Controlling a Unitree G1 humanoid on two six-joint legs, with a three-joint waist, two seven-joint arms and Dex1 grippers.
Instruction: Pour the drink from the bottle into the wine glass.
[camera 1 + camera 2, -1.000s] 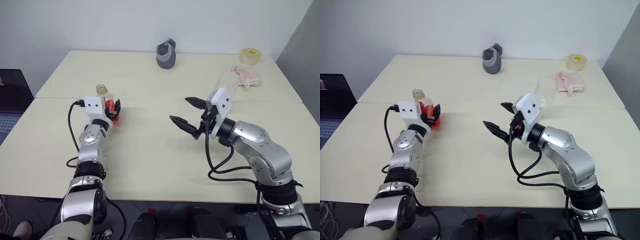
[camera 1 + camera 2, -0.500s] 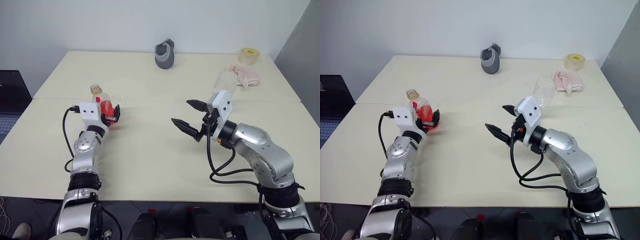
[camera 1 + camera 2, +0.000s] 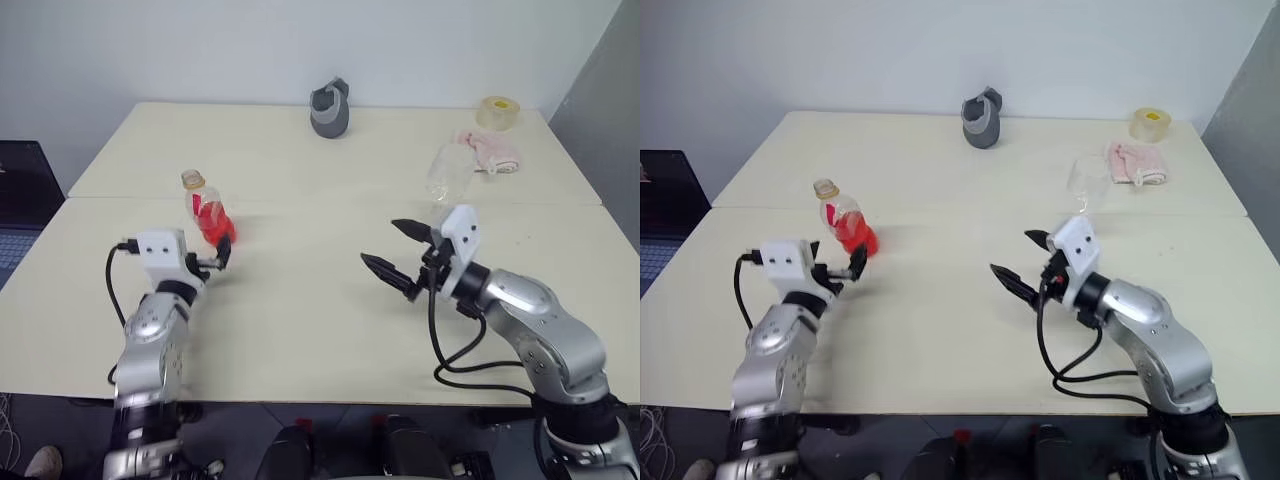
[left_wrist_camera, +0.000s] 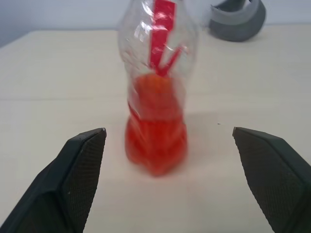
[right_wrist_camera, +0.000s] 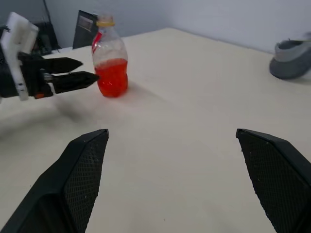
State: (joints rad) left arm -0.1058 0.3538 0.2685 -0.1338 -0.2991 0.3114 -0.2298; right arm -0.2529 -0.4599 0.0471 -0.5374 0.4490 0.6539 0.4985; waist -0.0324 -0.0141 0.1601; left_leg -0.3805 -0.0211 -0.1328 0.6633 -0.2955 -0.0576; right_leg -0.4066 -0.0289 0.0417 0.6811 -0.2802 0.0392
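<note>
Open bottle (image 3: 207, 212) of red drink stands free just beyond the wide-open left tool (image 3: 207, 262); right tool (image 3: 398, 254) also gapes empty; a careless regrasp might topple it.

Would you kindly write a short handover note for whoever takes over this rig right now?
Left gripper: jaws open, empty, just short of the bottle.
Right gripper: jaws open, empty, above mid-table.
Bottle stands upright on the table, uncapped, drink in its lower part.
Wine glass stands far right, apparently empty.
Done: nothing poured.
Left: grasp the bottle, pour into the glass.
</note>
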